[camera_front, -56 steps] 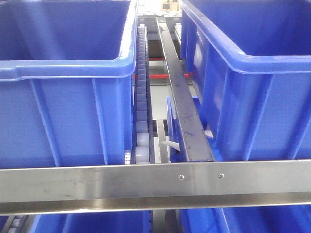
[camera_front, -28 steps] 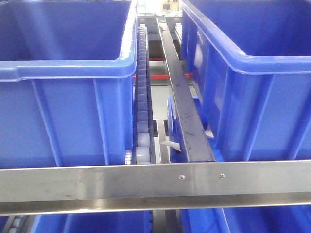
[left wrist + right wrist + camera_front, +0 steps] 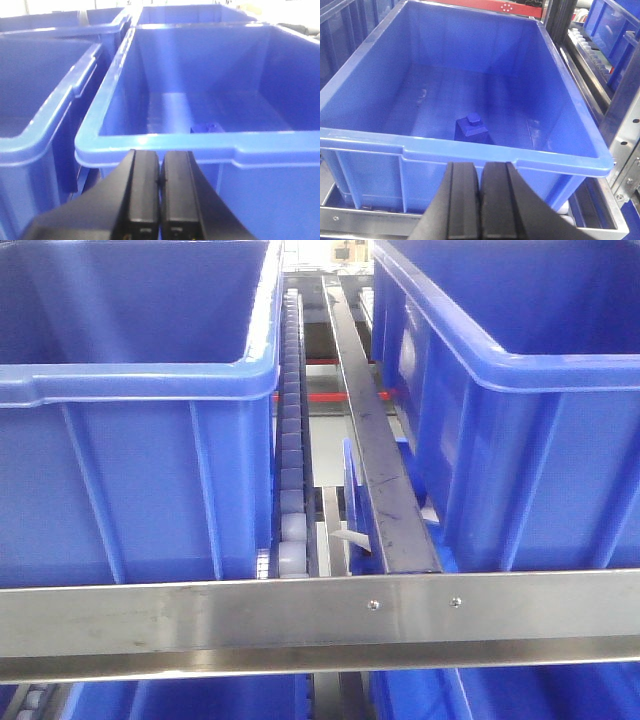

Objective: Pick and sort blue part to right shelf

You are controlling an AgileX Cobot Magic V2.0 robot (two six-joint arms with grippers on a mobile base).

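Both grippers ride in front of big blue bins with little in them: our right gripper [image 3: 480, 187] has its black fingers pressed flat together just short of the near rim of a large blue bin [image 3: 380, 60], and our left gripper [image 3: 160, 192] is closed the same way before another blue bin [image 3: 270, 145]. From the front view we see the right shelf [image 3: 320, 615] as a steel front rail with a pale roller track [image 3: 290, 500] running back between two bins. Smallest is the blue part [image 3: 472, 129], a little block with a square stud on top, resting on the bin floor near the front wall; a similar dark blue piece [image 3: 205, 128] lies low in the left-hand bin. We judge the part to be rigid moulded plastic, light and fairly slick, not fragile. Its flat opposite side faces look like the best hold, below the stud, squeezed squarely so it cannot slip out.
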